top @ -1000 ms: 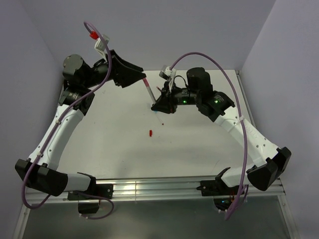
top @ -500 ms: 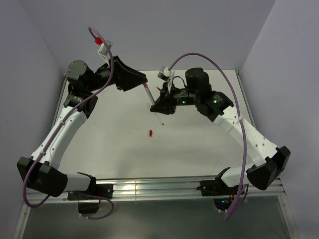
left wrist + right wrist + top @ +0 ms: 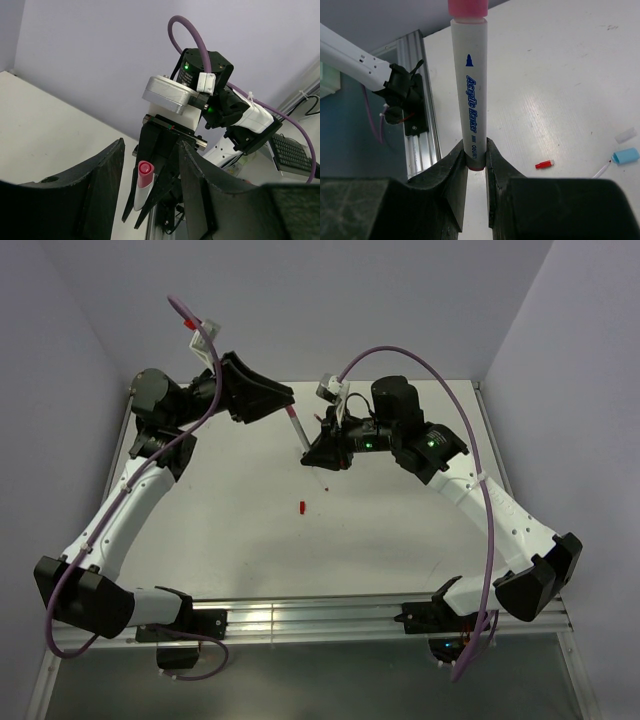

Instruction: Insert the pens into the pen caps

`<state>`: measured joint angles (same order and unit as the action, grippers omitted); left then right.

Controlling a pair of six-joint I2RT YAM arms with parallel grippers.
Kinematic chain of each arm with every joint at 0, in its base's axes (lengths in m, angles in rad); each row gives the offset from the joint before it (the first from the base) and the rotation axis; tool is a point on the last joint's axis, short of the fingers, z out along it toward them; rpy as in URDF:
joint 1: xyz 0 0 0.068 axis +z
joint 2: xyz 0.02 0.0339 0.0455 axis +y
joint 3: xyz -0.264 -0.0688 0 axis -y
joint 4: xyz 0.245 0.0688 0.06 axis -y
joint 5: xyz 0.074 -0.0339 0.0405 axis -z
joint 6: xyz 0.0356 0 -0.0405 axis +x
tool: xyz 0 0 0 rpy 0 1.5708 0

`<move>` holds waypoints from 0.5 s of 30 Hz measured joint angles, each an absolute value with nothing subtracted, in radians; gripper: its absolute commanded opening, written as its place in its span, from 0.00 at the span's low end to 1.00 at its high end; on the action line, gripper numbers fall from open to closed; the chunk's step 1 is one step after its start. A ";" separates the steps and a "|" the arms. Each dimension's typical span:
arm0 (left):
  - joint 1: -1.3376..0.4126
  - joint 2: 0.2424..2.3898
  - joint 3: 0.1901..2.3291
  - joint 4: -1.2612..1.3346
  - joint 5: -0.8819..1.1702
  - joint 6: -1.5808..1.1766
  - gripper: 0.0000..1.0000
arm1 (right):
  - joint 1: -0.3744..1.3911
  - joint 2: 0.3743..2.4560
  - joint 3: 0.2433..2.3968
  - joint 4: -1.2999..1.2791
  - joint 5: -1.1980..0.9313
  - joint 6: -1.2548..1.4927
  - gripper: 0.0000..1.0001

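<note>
While the white table (image 3: 230, 540) lies below, right gripper (image 3: 475, 150) pinches the white pen (image 3: 469, 85) by its base, long axis crosswise to the fingers, pink end toward left gripper (image 3: 151, 145), whose fingers stand spread either side of that end, not touching. Red cap (image 3: 545, 164), blue cap (image 3: 625, 155) lie on table below right fingers.

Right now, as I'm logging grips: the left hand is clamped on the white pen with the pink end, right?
Not quite: the right hand is clamped on the white pen with the pink end, as the right wrist view shows.
</note>
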<state>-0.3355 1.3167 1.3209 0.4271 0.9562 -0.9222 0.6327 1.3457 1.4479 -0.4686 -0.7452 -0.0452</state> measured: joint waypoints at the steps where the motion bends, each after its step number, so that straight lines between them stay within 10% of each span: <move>1: -0.336 1.316 1.314 0.434 0.957 -0.929 0.52 | 0.633 1.346 1.448 -0.469 -0.745 -0.045 0.00; 15: -0.343 1.316 1.282 0.459 0.962 -0.957 0.42 | 0.633 1.346 1.448 -0.469 -0.748 -0.043 0.00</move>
<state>-0.3431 1.3155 1.2823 0.4591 0.9623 -0.9565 0.6331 1.3460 1.4479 -0.4686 -0.7479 -0.0425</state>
